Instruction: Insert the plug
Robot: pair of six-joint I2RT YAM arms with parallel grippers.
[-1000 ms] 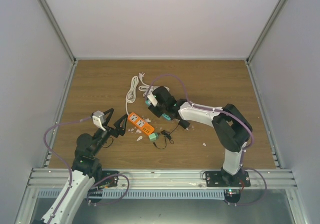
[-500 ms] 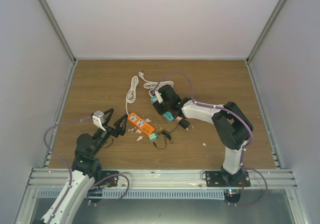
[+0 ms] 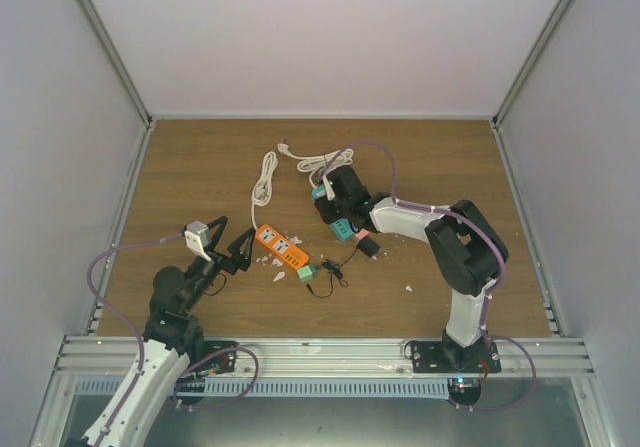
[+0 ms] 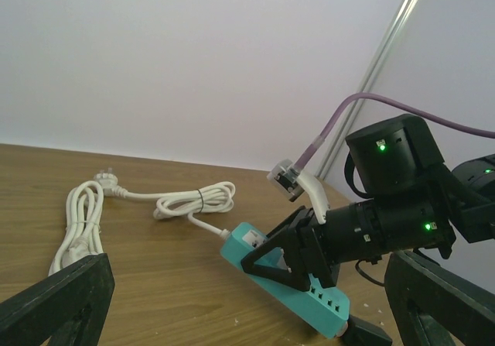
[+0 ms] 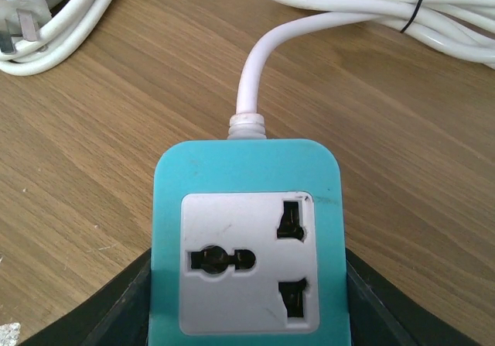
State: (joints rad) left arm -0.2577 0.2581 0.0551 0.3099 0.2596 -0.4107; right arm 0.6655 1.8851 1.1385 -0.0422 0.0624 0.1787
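The teal power strip (image 3: 337,217) is clamped between the fingers of my right gripper (image 3: 341,210), tilted up off the wooden table. In the right wrist view its white socket face (image 5: 247,261) fills the space between my dark fingers (image 5: 116,311), and my right gripper (image 5: 247,315) is shut on the strip. The plug (image 3: 368,248), small, black and boxy, lies on the table just right of the strip's lower end and shows as a black block (image 4: 373,334) in the left wrist view. My left gripper (image 3: 232,248) stands open and holds nothing, off to the left.
A white cord (image 3: 265,180) runs in coils from the strip's far end across the back of the table. An orange power strip (image 3: 280,247) lies beside my left gripper, with a green block (image 3: 306,271), a black wire (image 3: 322,283) and white scraps near it.
My right gripper has carried the teal power strip to the right and slightly back, turning it. The left arm has stayed where it was.
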